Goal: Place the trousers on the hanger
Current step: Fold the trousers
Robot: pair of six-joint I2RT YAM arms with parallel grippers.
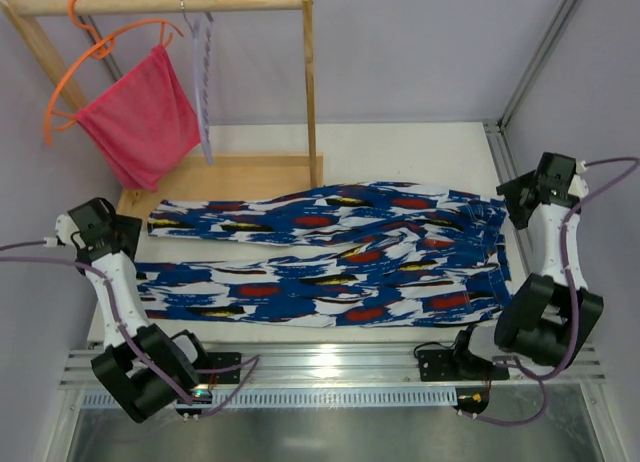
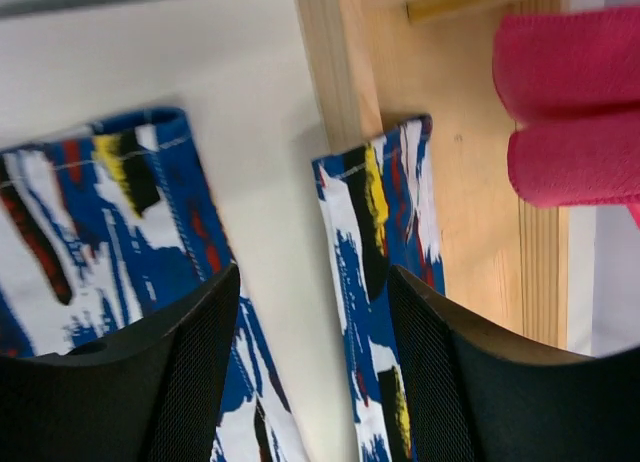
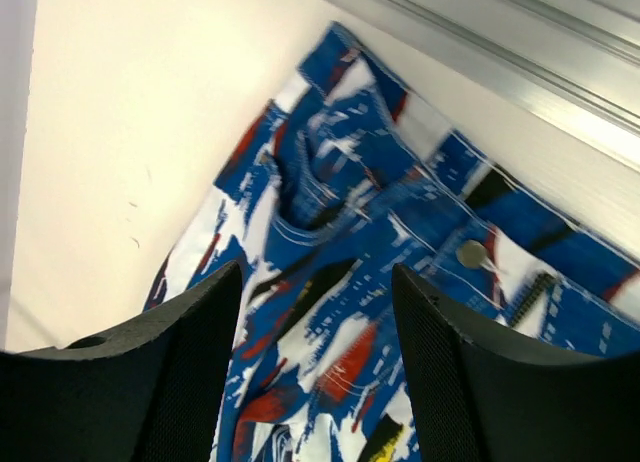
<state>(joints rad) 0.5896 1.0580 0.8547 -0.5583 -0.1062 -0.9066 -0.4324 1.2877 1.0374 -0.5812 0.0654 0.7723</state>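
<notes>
The trousers (image 1: 330, 254) lie flat across the table, legs pointing left, waistband at the right. The pale lavender hanger (image 1: 203, 82) hangs by its hook from the wooden rail at the back. My left gripper (image 1: 118, 232) is open and empty, hovering over the leg ends; in the left wrist view (image 2: 315, 382) it is above the gap between the two cuffs (image 2: 385, 212). My right gripper (image 1: 524, 197) is open and empty over the waistband; the right wrist view (image 3: 318, 382) shows the printed cloth (image 3: 340, 282) and a metal button (image 3: 470, 253) beneath it.
A wooden rack (image 1: 310, 92) with a flat base (image 1: 240, 172) stands at the back left. An orange hanger (image 1: 95, 52) on it carries a pink-red cloth (image 1: 140, 122); the cloth also shows in the left wrist view (image 2: 570, 102). A metal rail (image 1: 330, 367) runs along the near edge.
</notes>
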